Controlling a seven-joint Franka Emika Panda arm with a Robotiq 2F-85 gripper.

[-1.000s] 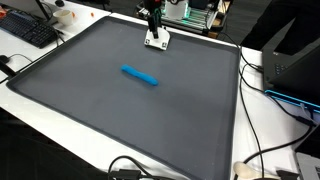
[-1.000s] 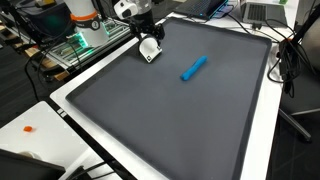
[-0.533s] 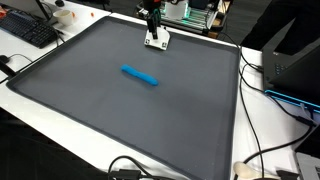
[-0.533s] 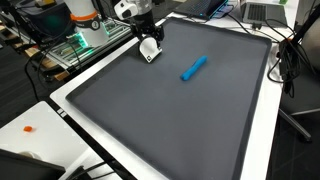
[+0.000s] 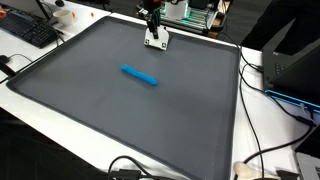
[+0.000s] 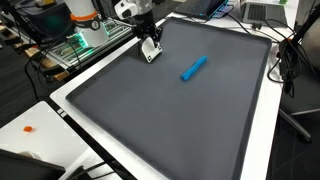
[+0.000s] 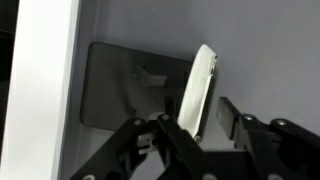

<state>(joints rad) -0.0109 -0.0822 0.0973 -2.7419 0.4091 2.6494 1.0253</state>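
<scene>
At the far edge of the dark grey mat (image 5: 120, 115) (image 6: 170, 125) a small white flat object (image 5: 157, 41) (image 6: 150, 54) lies tilted. My gripper (image 5: 154, 33) (image 6: 147, 44) hangs straight over it in both exterior views. In the wrist view the white object (image 7: 201, 85) stands on edge between my gripper's (image 7: 200, 115) two fingers. The left finger is against it, while the right finger (image 7: 230, 112) still shows a gap, so the jaws are partly closed around it. A blue marker (image 5: 140, 75) (image 6: 194, 68) lies apart, near the mat's middle.
The mat sits on a white table (image 5: 255, 120). A keyboard (image 5: 28, 30) lies at one side, with cables (image 5: 262, 150) and a black box (image 5: 296, 62) at the other. Green-lit equipment (image 6: 72, 45) stands behind the arm. A small orange item (image 6: 29, 129) lies on the table.
The jaws have narrowed around the white object. The arm has hardly moved, and the blue marker has stayed put.
</scene>
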